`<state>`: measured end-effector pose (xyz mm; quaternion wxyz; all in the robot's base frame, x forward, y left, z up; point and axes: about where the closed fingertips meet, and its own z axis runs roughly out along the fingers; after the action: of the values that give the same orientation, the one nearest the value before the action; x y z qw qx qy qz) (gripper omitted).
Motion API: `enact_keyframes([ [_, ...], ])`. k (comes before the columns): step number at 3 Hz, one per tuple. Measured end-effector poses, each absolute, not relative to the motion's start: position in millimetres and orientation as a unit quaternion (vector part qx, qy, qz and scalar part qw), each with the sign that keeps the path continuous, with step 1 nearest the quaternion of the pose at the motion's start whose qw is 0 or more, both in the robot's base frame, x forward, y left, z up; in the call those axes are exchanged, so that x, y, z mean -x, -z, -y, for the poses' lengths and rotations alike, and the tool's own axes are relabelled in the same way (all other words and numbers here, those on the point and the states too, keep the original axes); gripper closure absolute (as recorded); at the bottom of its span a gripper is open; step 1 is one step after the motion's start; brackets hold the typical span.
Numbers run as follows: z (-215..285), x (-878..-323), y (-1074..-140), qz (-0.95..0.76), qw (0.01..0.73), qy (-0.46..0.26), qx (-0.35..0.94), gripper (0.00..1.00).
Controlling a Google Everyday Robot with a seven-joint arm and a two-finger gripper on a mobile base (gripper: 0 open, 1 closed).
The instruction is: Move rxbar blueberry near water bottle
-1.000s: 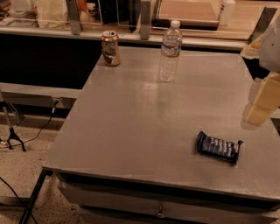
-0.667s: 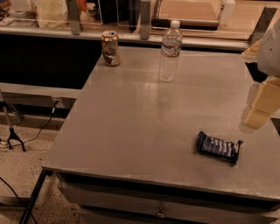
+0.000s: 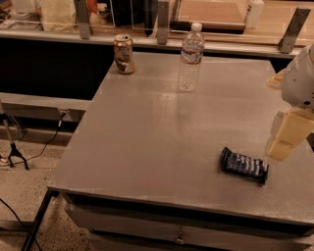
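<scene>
The rxbar blueberry (image 3: 244, 165) lies flat on the grey table (image 3: 147, 142) near its front right, dark navy with pale lettering. The water bottle (image 3: 190, 58) stands upright at the table's far middle, clear with a white cap. My gripper (image 3: 287, 135) hangs at the right edge of the view, cream-coloured, just right of and a little above the bar, not touching it.
A tan-and-gold can (image 3: 123, 54) stands at the table's far left corner. A counter with posts and boxes (image 3: 211, 14) runs behind the table. A drawer front (image 3: 176, 235) sits below the front edge. Cables and a stand foot (image 3: 14, 152) lie on the floor at left.
</scene>
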<state>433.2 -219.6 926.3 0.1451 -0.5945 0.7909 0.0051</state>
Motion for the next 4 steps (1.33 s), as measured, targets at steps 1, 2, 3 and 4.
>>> enact_keyframes([
  [1, 225.2, -428.9, -900.8, -0.795, 0.145, -0.017, 0.589, 0.0],
  [2, 226.9, -423.8, -877.2, -0.798, 0.145, -0.029, 0.584, 0.0],
  [3, 227.6, -420.5, -856.4, -0.802, 0.141, -0.039, 0.579, 0.0],
  [4, 227.8, -419.4, -841.2, -0.805, 0.138, -0.047, 0.575, 0.0],
])
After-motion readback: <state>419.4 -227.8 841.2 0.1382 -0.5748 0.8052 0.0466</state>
